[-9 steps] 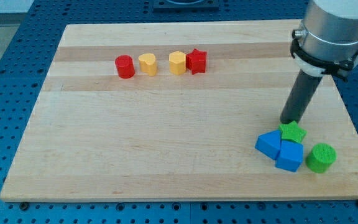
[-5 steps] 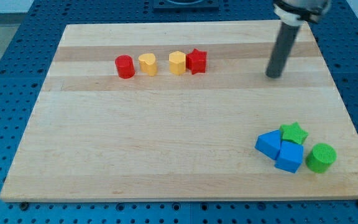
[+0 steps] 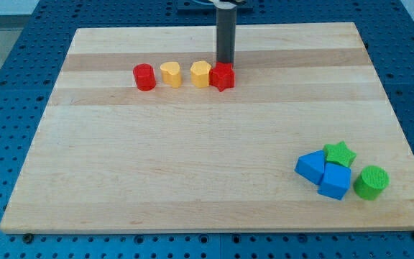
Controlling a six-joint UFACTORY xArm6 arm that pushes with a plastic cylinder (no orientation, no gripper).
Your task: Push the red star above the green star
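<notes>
- My tip (image 3: pixel 225 64) down on the wooden board (image 3: pixel 192 180), touching the far edge of the red star (image 3: pixel 222 75); only a plain rod, nothing to open or close, nothing held.
- Red star in the far row, right end, pressed against a yellow block (image 3: pixel 200 74).
- Further left in the same row: a yellow heart (image 3: pixel 169 73), then a red cylinder (image 3: pixel 144 76).
- Green star (image 3: pixel 338 153) well apart, near right corner, touching a blue triangle (image 3: pixel 310 166) and a blue cube (image 3: pixel 335 180).
- Green cylinder (image 3: pixel 371 181) just beside the cube, on its right.
</notes>
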